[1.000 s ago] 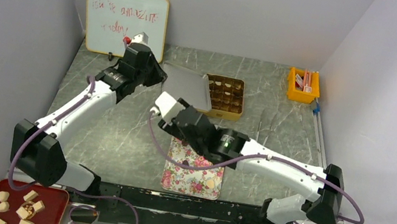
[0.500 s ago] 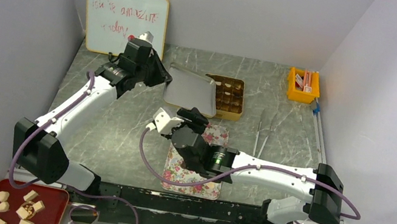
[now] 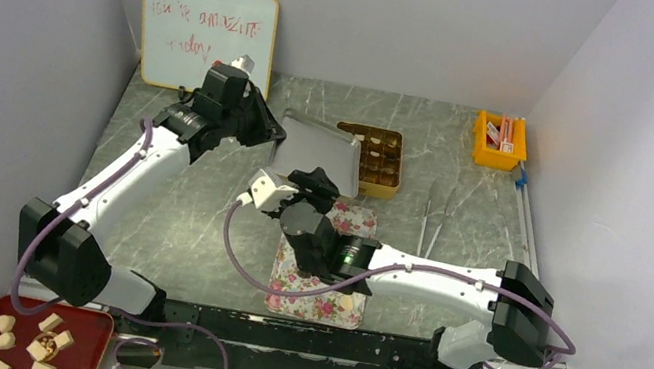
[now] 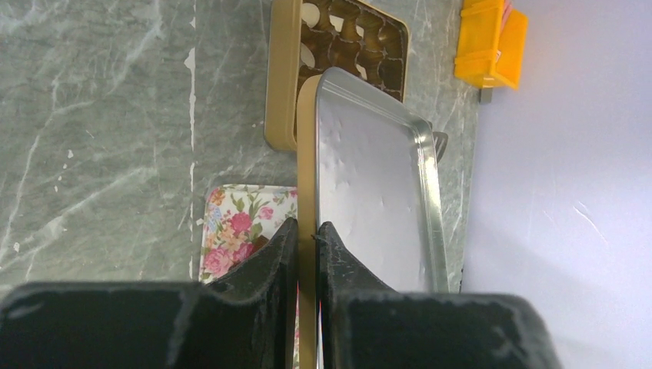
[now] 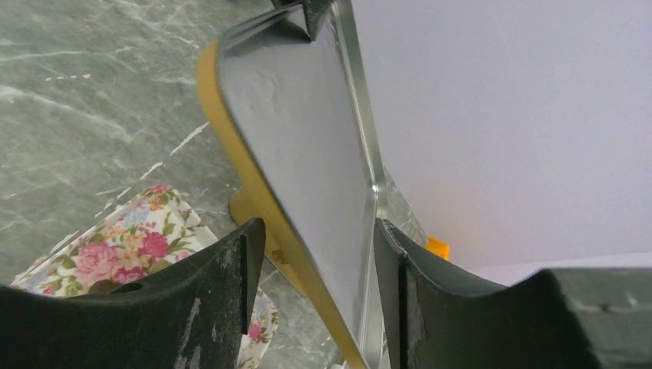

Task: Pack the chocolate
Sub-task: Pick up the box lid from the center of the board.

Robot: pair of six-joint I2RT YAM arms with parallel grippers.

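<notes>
Your left hand [image 4: 306, 238] pinches the lid [image 4: 369, 192]; your right hand [image 5: 311, 254] is spread around it. The chocolate [image 3: 382, 157] sits in the box [image 4: 281, 77]; closing remains.

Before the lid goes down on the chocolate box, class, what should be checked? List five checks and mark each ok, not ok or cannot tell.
1. Left gripper clamps the lid by its edge: ok.
2. Right gripper grips the lid too: not ok; its jaws stand open on either side of the lid.
3. Lid sits level and square over the box: not ok; it is tilted and, in the top view, overlaps only one side of the box.
4. Nothing left to pack: not ok; one tan piece lies on the floral tray.
5. Box fully filled: cannot tell; the lid hides part of it.
</notes>
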